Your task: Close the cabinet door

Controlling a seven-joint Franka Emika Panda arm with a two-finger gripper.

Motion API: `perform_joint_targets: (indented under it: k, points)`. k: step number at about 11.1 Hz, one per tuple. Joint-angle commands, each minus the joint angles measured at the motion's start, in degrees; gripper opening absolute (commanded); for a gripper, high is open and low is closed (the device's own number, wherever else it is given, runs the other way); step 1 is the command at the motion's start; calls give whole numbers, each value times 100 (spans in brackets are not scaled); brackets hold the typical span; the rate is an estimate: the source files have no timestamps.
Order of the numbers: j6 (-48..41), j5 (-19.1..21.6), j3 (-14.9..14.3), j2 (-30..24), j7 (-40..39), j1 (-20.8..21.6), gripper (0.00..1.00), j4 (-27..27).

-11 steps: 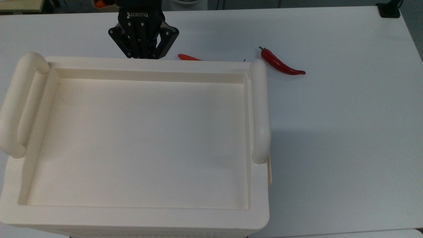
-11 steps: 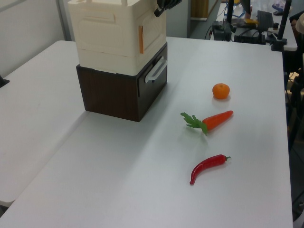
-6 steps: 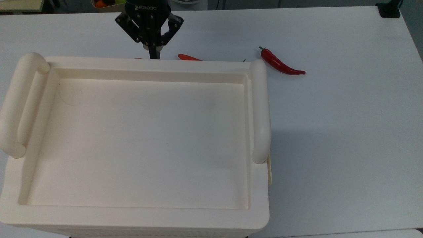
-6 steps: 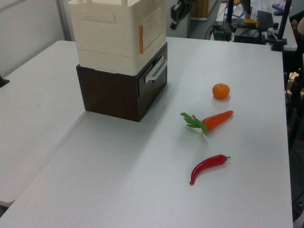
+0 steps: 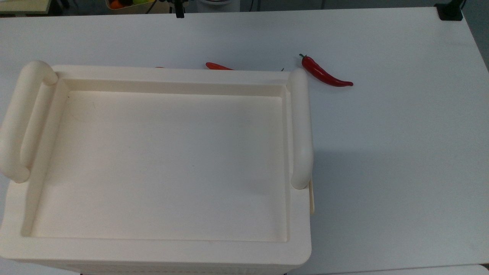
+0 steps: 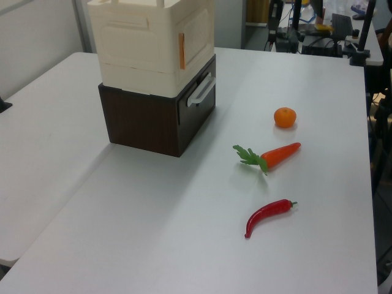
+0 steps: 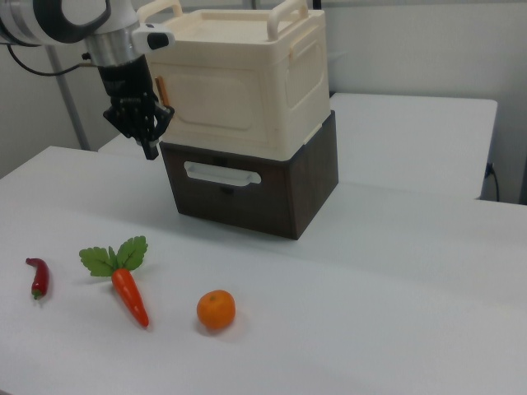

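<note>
The cream cabinet (image 7: 298, 86) stands on a dark base, and the top view looks down into its recessed top (image 5: 172, 160) between two bar handles. The cabinet door (image 7: 222, 103) is the cream panel on the face towards the vegetables, and it lies flush with the cabinet body. In the left view the cabinet door (image 6: 197, 37) sits beside an orange strip and also looks flush. My gripper (image 7: 151, 148) hangs off the right view's left of the door, clear of it, fingers shut on nothing. In the top view the tip of the gripper (image 5: 178, 14) shows at the table's far edge.
A dark brown drawer unit (image 7: 263, 206) with a white handle (image 7: 221, 174) carries the cabinet. On the white table lie a carrot (image 7: 129, 296), an orange (image 7: 216, 310) and a red chilli (image 7: 37, 277), the chilli (image 5: 324, 74) farthest from the cabinet.
My gripper has drawn back from the cabinet's door face, moving slightly down and almost out of the top view. The cabinet and vegetables have not moved.
</note>
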Motion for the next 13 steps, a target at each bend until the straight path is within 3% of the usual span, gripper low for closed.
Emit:
perform_joint_targets:
  k: [1,3,4,5,7,13]
  points:
    - [-103,-86,-66,-144,-116,67,20,-324]
    - [-68,-86,-84,-135,-107,41,61,-386]
    - [-77,-86,-84,-135,-107,15,74,-386]
    - [-77,-86,-93,-135,-107,15,77,-386]
    - [-120,-86,-110,-144,-45,-3,100,-368]
    - [-129,-77,-137,-170,359,-91,100,-316]
